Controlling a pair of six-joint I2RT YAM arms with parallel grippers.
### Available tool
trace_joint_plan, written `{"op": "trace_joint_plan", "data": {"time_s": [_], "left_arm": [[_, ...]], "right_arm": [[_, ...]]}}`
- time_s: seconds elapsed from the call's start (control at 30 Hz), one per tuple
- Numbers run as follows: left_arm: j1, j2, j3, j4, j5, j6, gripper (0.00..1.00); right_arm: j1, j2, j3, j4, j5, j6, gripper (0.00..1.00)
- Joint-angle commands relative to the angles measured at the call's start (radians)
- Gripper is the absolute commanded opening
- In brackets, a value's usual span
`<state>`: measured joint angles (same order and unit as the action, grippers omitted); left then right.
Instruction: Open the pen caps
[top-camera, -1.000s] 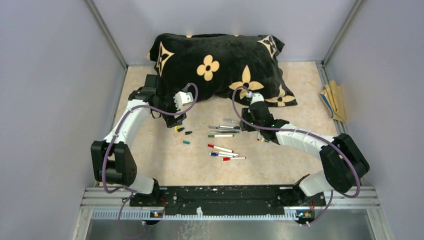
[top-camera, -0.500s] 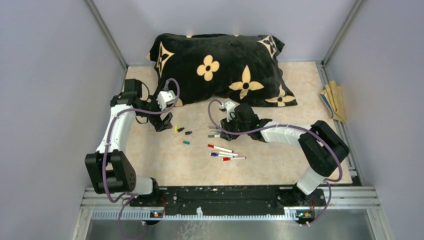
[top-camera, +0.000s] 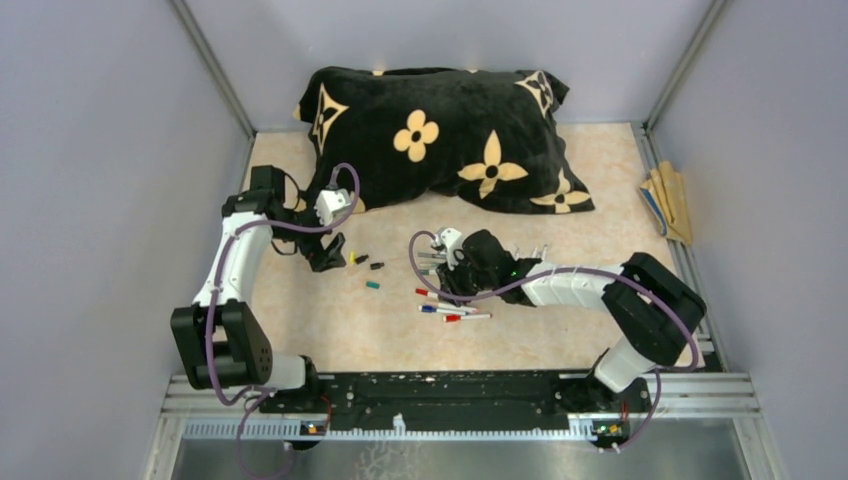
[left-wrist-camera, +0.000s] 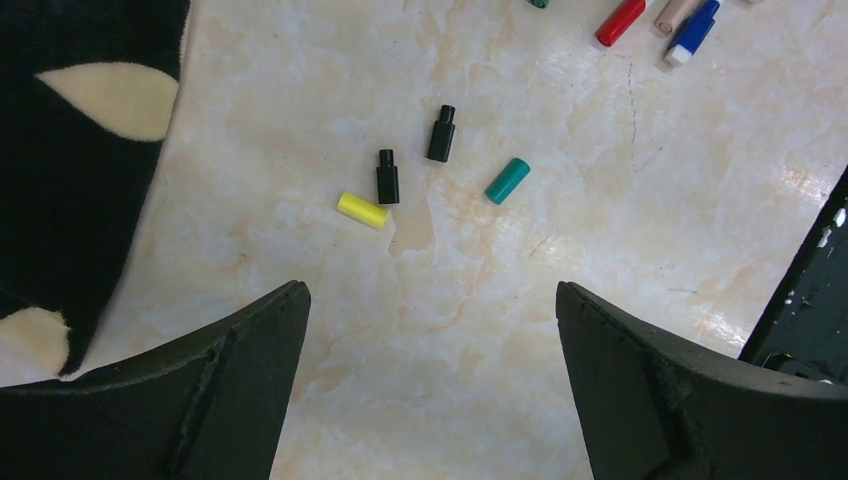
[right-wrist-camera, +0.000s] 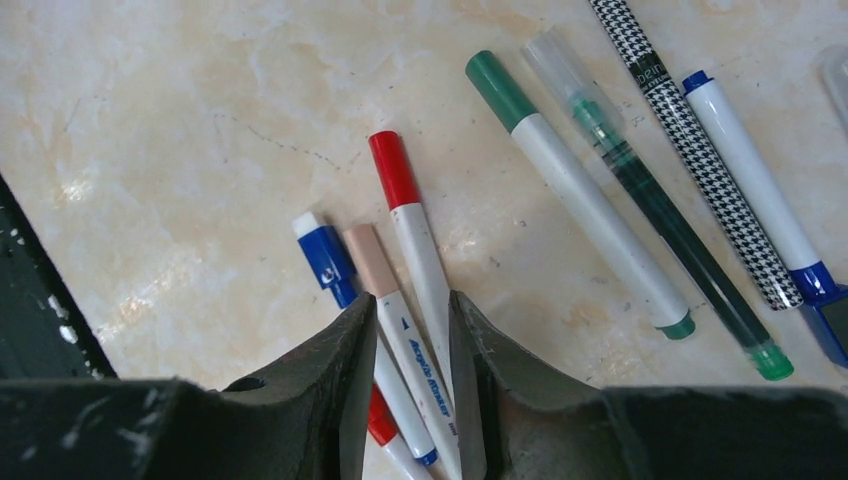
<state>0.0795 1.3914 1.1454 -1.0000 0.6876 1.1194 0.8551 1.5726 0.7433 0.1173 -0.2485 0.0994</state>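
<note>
Fingers of the right gripper (right-wrist-camera: 410, 320) are closing over two pens (right-wrist-camera: 418, 240); left gripper (left-wrist-camera: 430, 295) gapes wide, loose pen caps (left-wrist-camera: 387, 178) at twelve o'clock.

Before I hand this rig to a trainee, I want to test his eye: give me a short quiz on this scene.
1. True or false: the left gripper holds a cap.
2. How many loose caps lie in the cluster ahead of its fingers? A two, B four, C seven.
3. Two pens run between the right gripper's fingers. Name their cap colours.
Key: 1 false, it hangs open and empty. 2 B: one yellow, one teal, two black. 3 red and beige.
</note>
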Motion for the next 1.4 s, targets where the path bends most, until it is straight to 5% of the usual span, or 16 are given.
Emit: {"op": "trace_joint_plan", "data": {"time_s": [0.0, 0.6, 0.87, 0.97, 1.37], "left_arm": [[0.005, -0.012, -0.006, -0.029, 0.041, 0.030, 0.99], [0.003, -0.003, 0.028, -0.063, 0.045, 0.049, 0.99], [0.004, 0.015, 0.059, -0.112, 0.094, 0.099, 0.99], [0.004, 0.008, 0.047, -0.118, 0.126, 0.132, 0.99], [-0.068, -0.065, 0.005, -0.209, 0.234, 0.401, 0.97]], "right_arm": [[0.009, 0.061, 0.068, 0.038, 0.033, -0.028, 0.31], [0.077, 0.139, 0.050, -0.002, 0.204, -0.095, 0.19], [0.090, 0.101, 0.044, 0.014, 0.286, -0.154, 0.00], [0.090, 0.053, 0.069, -0.002, 0.297, -0.182, 0.00], [0.086, -0.104, 0.206, -0.176, 0.028, -0.109, 0.00]]}}
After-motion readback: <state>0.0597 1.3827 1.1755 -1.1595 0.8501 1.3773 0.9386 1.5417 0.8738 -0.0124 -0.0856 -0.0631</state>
